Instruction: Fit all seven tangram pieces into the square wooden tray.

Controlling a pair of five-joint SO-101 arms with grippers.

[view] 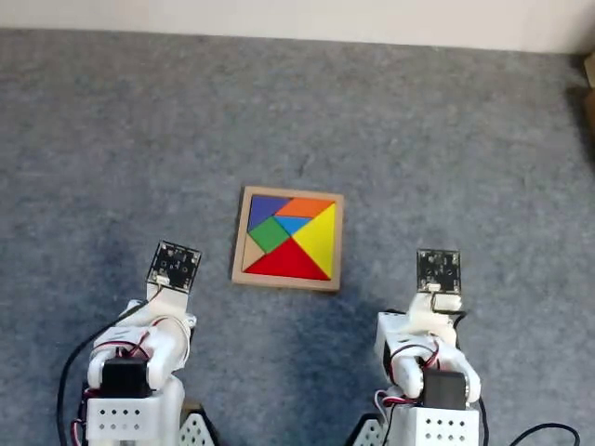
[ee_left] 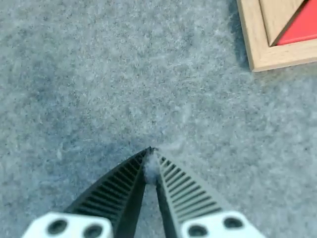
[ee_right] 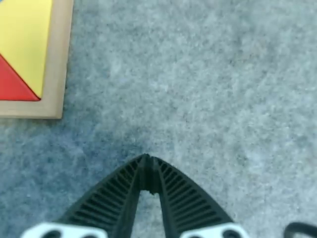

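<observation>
The square wooden tray [view: 241, 264] lies in the middle of the grey carpet, holding red [view: 286, 261], yellow [view: 319, 236], green [view: 268, 233], orange [view: 304, 205], dark blue [view: 264, 209], light blue [view: 293, 224] and wood-coloured [view: 249, 255] pieces lying flat inside it. My left gripper [ee_left: 151, 150] is shut with nothing in it, over bare carpet near the tray's corner [ee_left: 255, 54]. My right gripper [ee_right: 146, 157] is shut and empty too, on the tray's other side, near its corner [ee_right: 52, 109].
Both arms sit at the near edge, the left one [view: 144, 353] and the right one [view: 428, 358], each a short way from the tray. Grey carpet [view: 139, 139] stretches around the tray, with a pale wall along the far edge.
</observation>
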